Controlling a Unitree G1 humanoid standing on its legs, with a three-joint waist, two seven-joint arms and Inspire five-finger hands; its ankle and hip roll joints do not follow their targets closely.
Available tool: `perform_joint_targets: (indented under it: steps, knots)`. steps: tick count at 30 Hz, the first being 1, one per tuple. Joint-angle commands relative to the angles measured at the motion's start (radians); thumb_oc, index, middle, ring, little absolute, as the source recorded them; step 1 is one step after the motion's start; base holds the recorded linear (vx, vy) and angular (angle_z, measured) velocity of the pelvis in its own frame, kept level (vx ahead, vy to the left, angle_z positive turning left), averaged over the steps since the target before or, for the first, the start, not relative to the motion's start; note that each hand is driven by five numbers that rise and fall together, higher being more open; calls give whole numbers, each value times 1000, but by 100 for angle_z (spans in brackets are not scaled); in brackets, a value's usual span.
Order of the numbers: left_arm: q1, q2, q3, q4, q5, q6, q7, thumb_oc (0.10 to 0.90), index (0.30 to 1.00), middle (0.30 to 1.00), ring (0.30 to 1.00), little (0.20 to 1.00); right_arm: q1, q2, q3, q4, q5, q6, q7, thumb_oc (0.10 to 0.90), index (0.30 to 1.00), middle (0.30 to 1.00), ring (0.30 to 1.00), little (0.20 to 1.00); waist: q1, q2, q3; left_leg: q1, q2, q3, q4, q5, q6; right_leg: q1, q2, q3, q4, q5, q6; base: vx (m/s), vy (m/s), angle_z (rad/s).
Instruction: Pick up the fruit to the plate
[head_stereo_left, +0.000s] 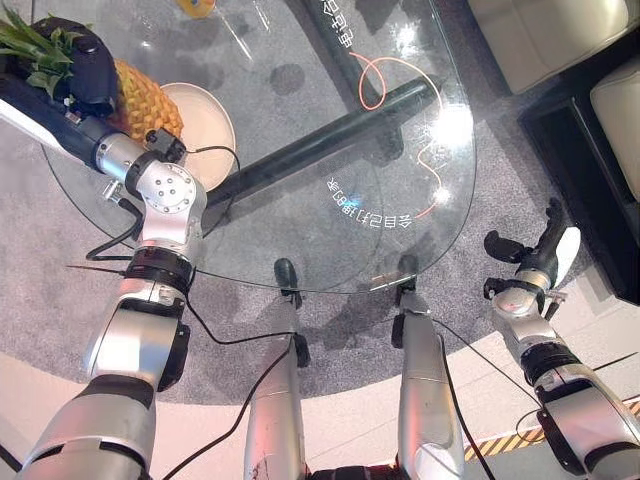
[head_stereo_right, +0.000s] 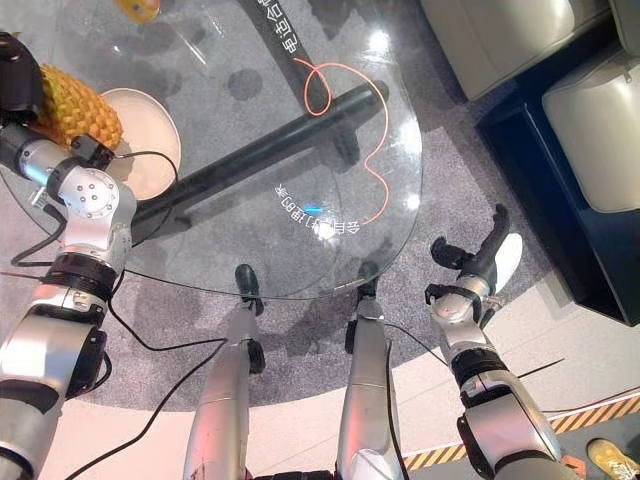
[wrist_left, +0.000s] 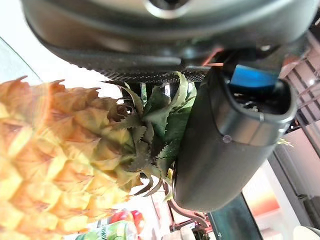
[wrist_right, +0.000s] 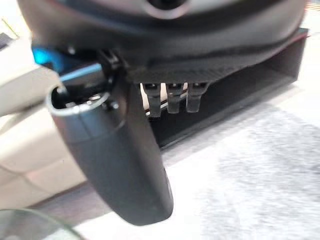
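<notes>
My left robot hand (head_stereo_left: 75, 70) grips the pineapple (head_stereo_left: 145, 105) at its leafy crown, at 10 o'clock on the glass worktop (head_stereo_left: 300, 200), the fruit overlapping the plate (head_stereo_left: 205, 120). Judgement: centre it over the plate, lower slowly, then let go. Right robot hand (head_stereo_left: 545, 255) hangs relaxed, holding nothing.

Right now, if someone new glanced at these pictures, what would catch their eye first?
Probably the pineapple, bright yellow with green leaves, at the far left of the round glass table, with the left hand closed round its leafy crown. It lies beside and partly over a pale plate. The right hand hangs open off the table's right edge, holding nothing.
</notes>
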Motion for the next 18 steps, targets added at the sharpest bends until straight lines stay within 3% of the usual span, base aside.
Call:
perform_joint_targets:
  steps: [1, 9, 18]
  knots:
    - [-156, 151, 2, 36, 67, -50, 8, 100, 300, 300, 300, 200, -12, -3, -45, 52, 3, -36, 26, 800, 900, 900, 900, 900, 22, -52, -23, -10, -22, 15, 153, -156, -16, 41, 67, -61, -90, 19, -53, 0, 0, 0]
    - [-188, 168, -18, 122, 53, -18, -29, 100, 300, 300, 300, 200, -20, 2, -33, 180, -16, 23, 105, 800, 900, 900, 900, 900, 16, -65, -23, -46, -16, 13, 191, -167, -13, 14, 72, -52, -79, 20, -57, 11, 23, 0]
    - [-199, 177, -34, 160, 56, -18, -41, 100, 300, 300, 300, 200, -3, 14, -27, 206, -39, 28, 137, 800, 900, 900, 900, 900, 9, -86, -23, -79, -11, 7, 216, -177, -8, -15, 82, -42, -75, 27, -54, 5, 7, -1]
